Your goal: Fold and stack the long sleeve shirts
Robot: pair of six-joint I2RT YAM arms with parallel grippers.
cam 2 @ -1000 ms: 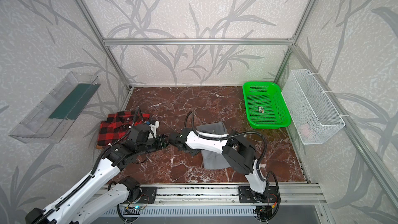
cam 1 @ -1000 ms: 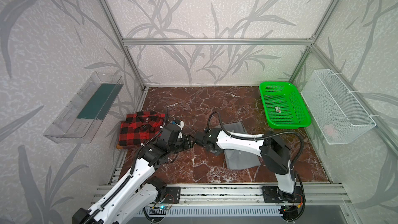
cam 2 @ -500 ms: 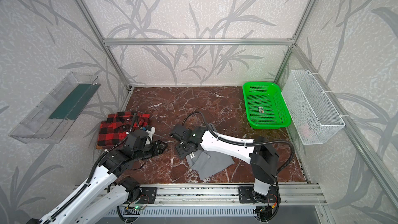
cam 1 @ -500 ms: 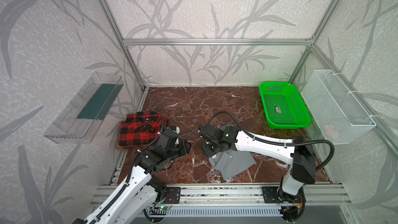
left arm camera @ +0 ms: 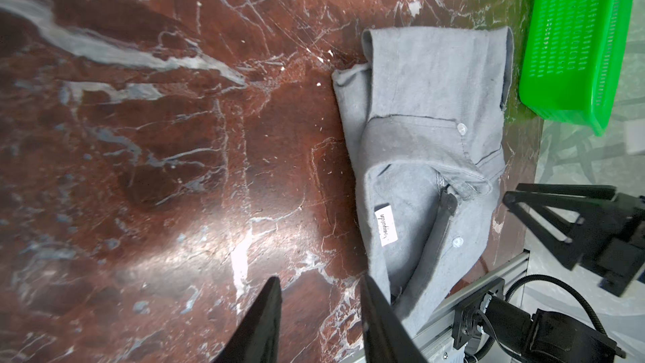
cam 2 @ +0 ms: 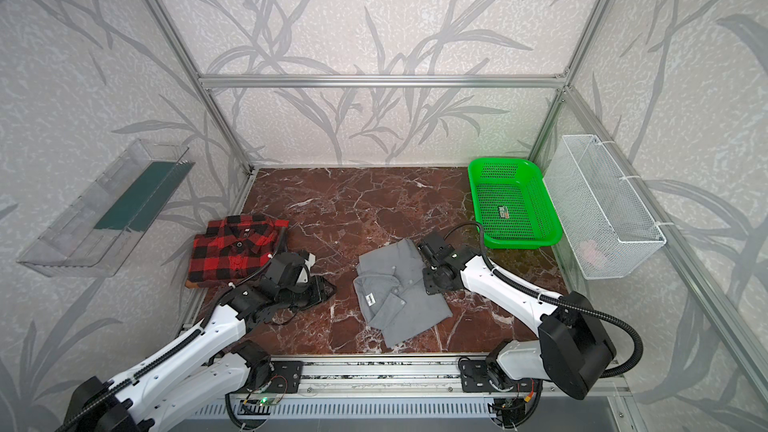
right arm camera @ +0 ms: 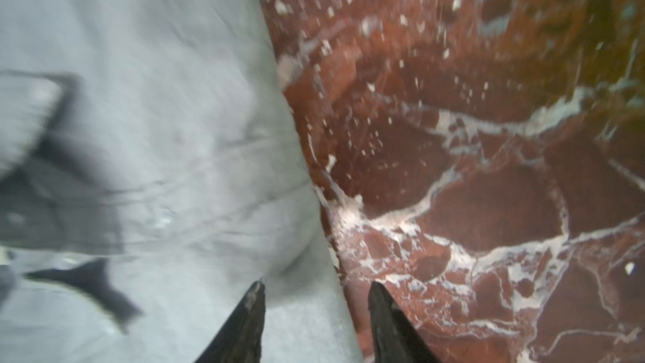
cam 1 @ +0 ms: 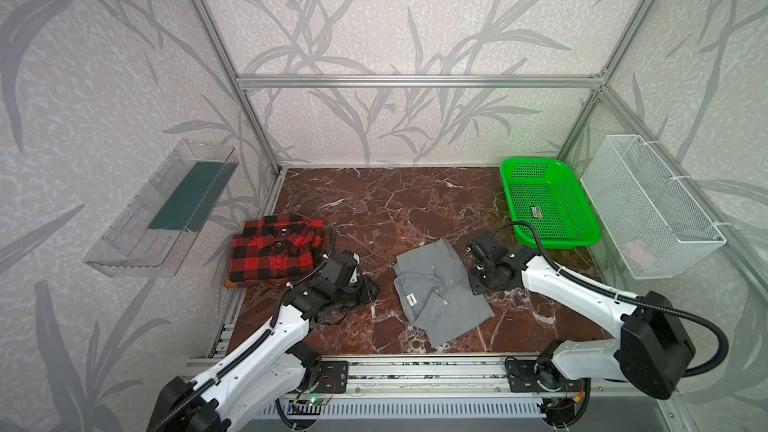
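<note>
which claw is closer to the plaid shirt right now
Left. The left claw is over bare table between the plaid shirt and the grey shirt. The right claw is at the grey shirt's right edge.

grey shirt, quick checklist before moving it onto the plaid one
1. Grey shirt folded on the table: ok, though the collar is rumpled.
2. Plaid shirt folded, ready as base: ok.
3. Shirts stacked: not ok, they lie apart.
4. Left gripper open and empty: ok.
5. Right gripper holding the grey shirt: not ok, jaws open astride its edge.
6. Way between the shirts free: not ok, the left gripper sits there.
</note>
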